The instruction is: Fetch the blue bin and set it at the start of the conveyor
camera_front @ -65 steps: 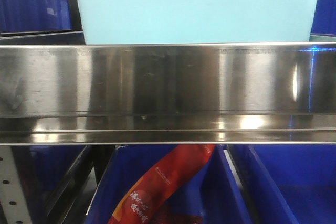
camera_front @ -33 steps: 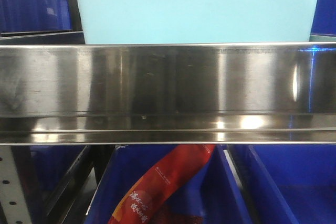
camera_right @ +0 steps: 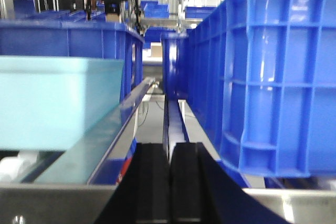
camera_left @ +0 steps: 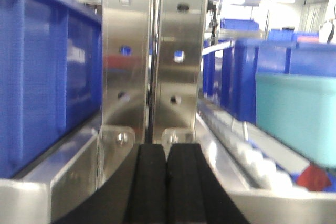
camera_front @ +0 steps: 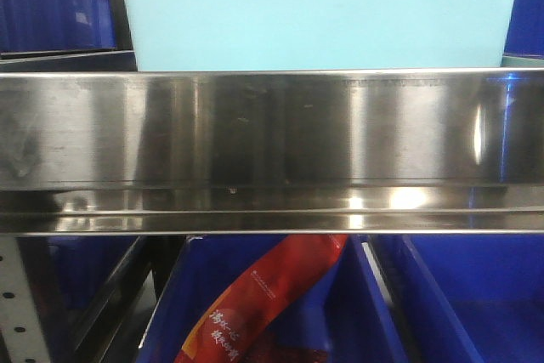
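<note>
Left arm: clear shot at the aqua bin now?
Probably not yet. The left pincer is shut and faces a steel post; the aqua bin sits off to its right, so it would need to shift and open.

Blue bin (camera_front: 319,14): light aqua, smooth plastic tub, thin flared rim, sides slightly tapered. Stands upright, level, behind the steel shelf rail (camera_front: 272,142).

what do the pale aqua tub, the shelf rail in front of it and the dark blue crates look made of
The blue bin looks like smooth matte plastic: even colour, no glare. The shelf rail looks like brushed stainless steel: streaky mirror reflections. The dark blue crates look like glossier moulded plastic: ribbed walls, soft highlights.
</note>
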